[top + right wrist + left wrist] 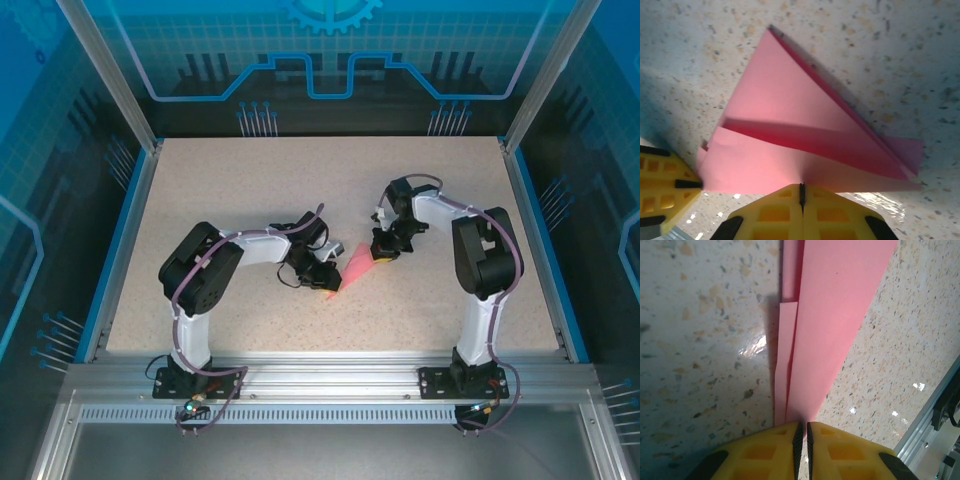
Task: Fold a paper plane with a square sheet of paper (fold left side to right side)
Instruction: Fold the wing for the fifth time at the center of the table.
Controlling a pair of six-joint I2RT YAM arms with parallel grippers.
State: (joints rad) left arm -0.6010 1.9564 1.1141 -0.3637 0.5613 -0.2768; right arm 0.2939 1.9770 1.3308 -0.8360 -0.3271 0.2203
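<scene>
Top view: the paper plane (pixel 352 268) lies flat on the speckled beige worktop (pixel 250 180), about mid-width and towards the near half, between the two arms. It is a slim pink-red wedge. Its sharp tip points near-left and its broad end points far-right.

Left tool (pixel 320 272): at the tip end of the wedge, on its left side. In the left wrist view the left tool (pixel 802 432) has its yellow fingers (pixel 765 450) drawn almost together, with a thin dark slit between them. The narrow end of the paper plane (pixel 835 315) runs straight into that slit, so it is pinched there. Two layers show, a thin strip on the left beside a wider band, with a crease line between them.

Right tool (pixel 385 250): at the broad far-right end of the paper. In the right wrist view the right tool (pixel 801 192) is fully closed, yellow fingers (pixel 775 212) pressed together along a single seam. The long edge of the paper plane (pixel 805 130) meets the fingertips at that seam (I cannot tell whether the edge is nipped or only pressed down). From here the paper is a triangle with folded flaps stacked along one side and its point aimed away from the camera.

Markings: the paper faces show plain pink. The far wall carries a blue line graphic with a gear emblem (pixel 330 12). An aluminium rail (pixel 930 415) runs beside the worktop.
</scene>
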